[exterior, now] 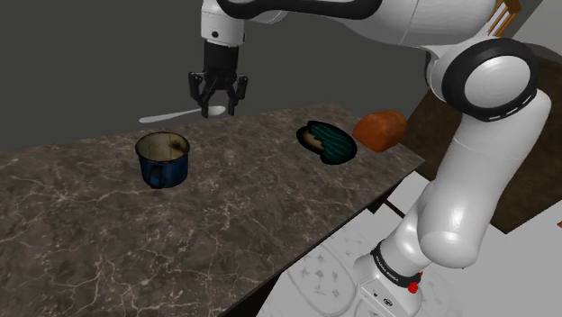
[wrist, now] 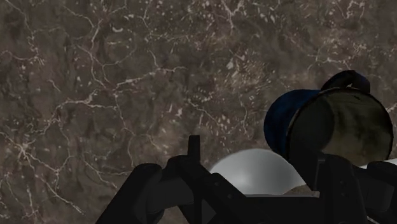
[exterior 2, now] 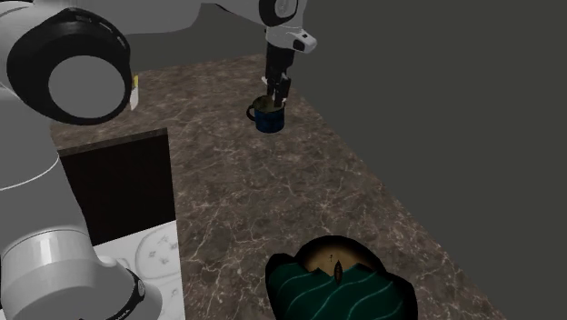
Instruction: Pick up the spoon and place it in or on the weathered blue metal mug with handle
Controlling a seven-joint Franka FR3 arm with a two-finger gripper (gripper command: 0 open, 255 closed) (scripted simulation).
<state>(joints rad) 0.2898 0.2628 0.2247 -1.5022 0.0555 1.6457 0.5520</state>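
One spoon, one blue mug, one green striped object, one orange-brown lump. The pincer clamps the spoon's bowl, lifted off the counter. The handle juts sideways from the fingers, nearly level. The mug stands below the pincer, slightly aside.

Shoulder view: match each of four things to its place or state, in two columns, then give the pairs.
1 grey spoon
2 weathered blue mug with handle
3 dark green striped object
4 orange-brown lump

A on the dark marble counter, farthest right in the view
B standing upright, opening facing up
C lying between mug and lump
D clasped aloft by the black fingers

Pairs: 1-D, 2-B, 3-C, 4-A
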